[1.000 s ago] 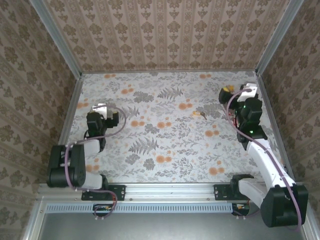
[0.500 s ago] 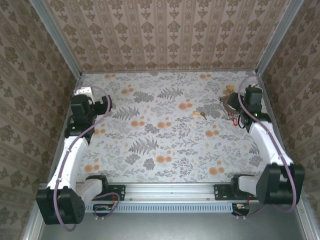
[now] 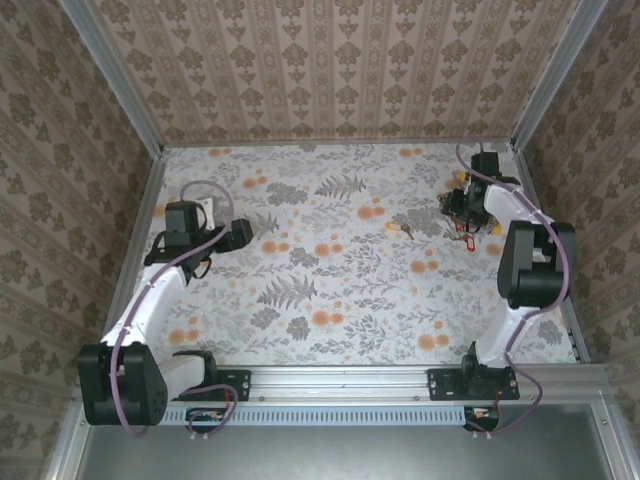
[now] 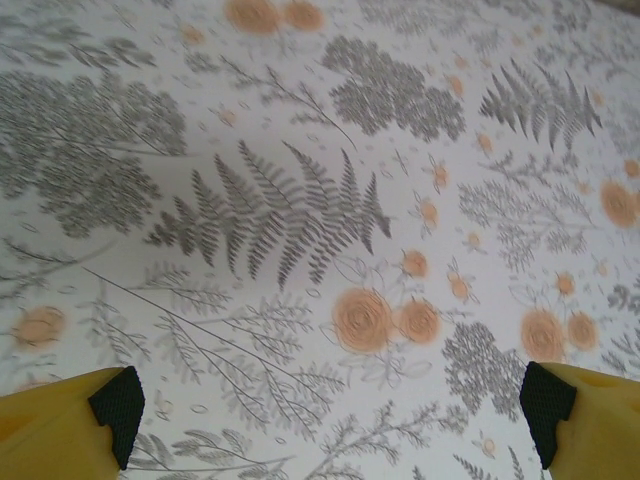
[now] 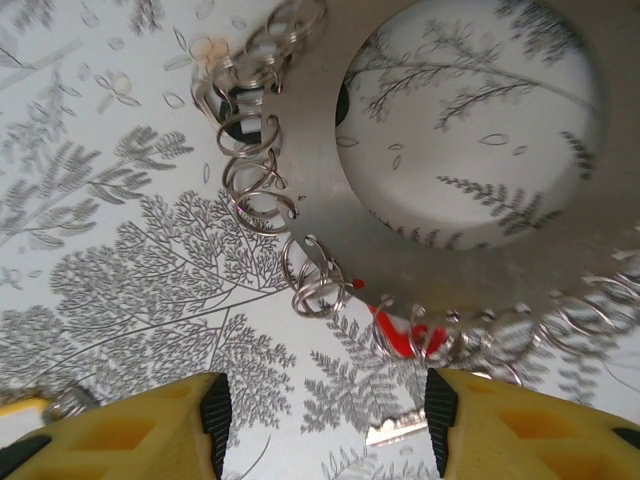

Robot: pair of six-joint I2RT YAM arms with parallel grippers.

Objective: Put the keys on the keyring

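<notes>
1. Nearest ran a ribbed aluminium rail [image 3: 340, 412], with both arm bases bolted along it.
2. Beyond it the table [image 3: 330, 300] was covered by a matte cloth printed with feathery grey ferns and round orange blossoms.
3. The left gripper [image 4: 333, 410] hung over the left part of that cloth. Its smooth yellow fingers [image 4: 50, 425], tipped with black ribbed pads [image 4: 118, 410], were spread wide with only printed cloth between them.
4. Right of centre lay a loose key [image 3: 407, 230], small and dark, with a yellow tag [image 3: 392, 227] touching it, apart from both grippers.
5. At the far right the right gripper [image 5: 326, 410] pointed down at the cloth. Its yellow fingers stood partly apart and clamped nothing. A silvery key blade [image 5: 398, 432] lay flat in the gap, just beside the right-hand pad.
6. Just past those fingers the keyring [image 5: 320, 200] rested on the cloth. It appeared blurred, as a broad, flat, dull-grey band around a round opening that showed the ferns beneath.
7. Small shiny wire split rings [image 5: 250, 170] curled in a chain along its outer edge. I could not tell whether they passed through it. A glossy red tag [image 5: 400, 335] lay among them at the band's near edge.
8. Farthest stood the walls [image 3: 330, 70], papered in beige damask stripes.
</notes>
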